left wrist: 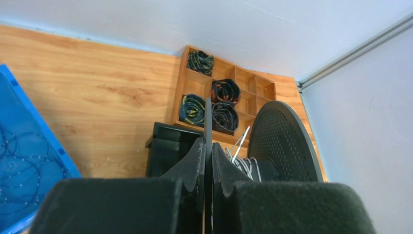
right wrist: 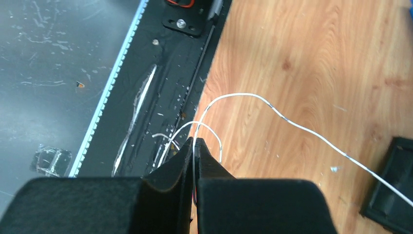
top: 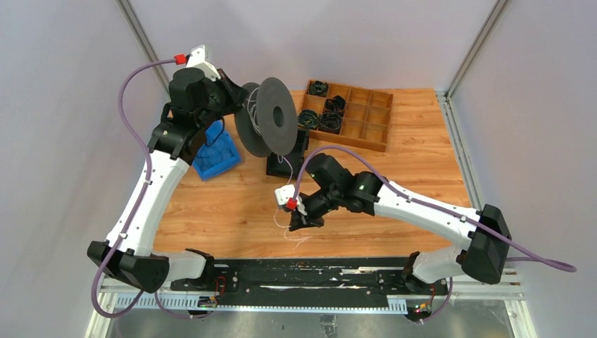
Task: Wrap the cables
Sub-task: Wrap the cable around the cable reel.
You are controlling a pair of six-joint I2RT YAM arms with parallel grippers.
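The cable is a thin white wire (right wrist: 272, 109). It runs from the black spool (top: 276, 116) down across the table to my right gripper (top: 299, 224) and ends in small loose loops (top: 296, 238) at the near table edge. My right gripper (right wrist: 195, 142) is shut on the wire, well above the wood. Some turns of the wire (left wrist: 246, 166) lie on the spool's hub. My left gripper (left wrist: 208, 144) is shut on the thin edge of the spool's near flange (left wrist: 208, 117). The perforated far flange (left wrist: 285, 141) stands to its right. In the top view the left gripper (top: 239, 95) is at the spool's upper left.
A wooden compartment tray (top: 373, 134) at the back right holds black and green coiled bundles (top: 318, 88). A blue bin (top: 215, 158) with thin blue wires sits left of the spool. An open black bin (top: 281, 165) is below the spool. A black rail (top: 303, 271) runs along the near edge.
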